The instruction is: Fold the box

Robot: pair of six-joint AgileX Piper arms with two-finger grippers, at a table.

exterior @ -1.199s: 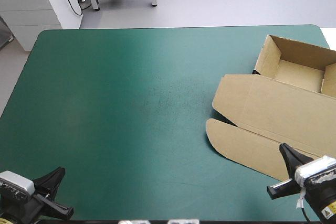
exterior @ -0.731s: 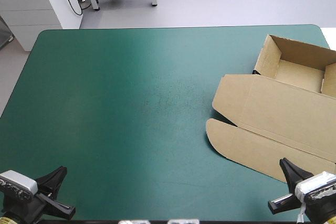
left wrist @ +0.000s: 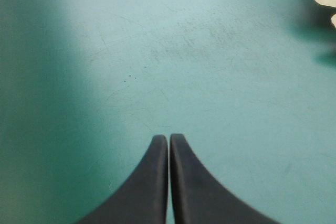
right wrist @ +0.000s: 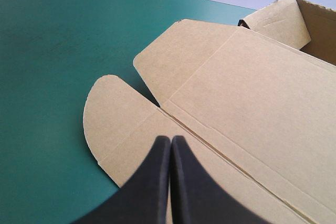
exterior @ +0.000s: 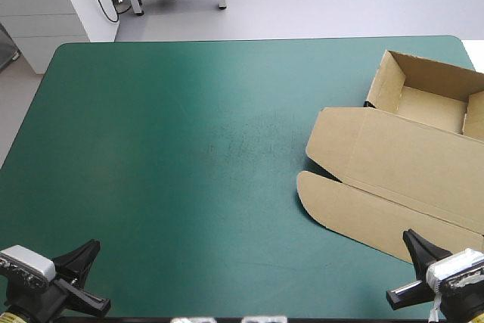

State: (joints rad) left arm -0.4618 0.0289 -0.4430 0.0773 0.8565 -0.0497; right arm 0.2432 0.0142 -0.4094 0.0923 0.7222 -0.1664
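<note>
Both pairs of my fingers are pressed together: left gripper [left wrist: 168,138] above bare cover [left wrist: 105,77], right gripper [right wrist: 170,139] over the near edge of the box [right wrist: 247,98]. Its flat lid slants away ahead toward the open tray [exterior: 427,107], whose inside the high and right wrist views show.

One box [exterior: 401,158]; two tools: left tool [left wrist: 169,137], right tool [right wrist: 170,138]; one table [exterior: 174,149].

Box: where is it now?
In the high view the box lies at the right side of the table, its flat lid just ahead of the right gripper.
</note>
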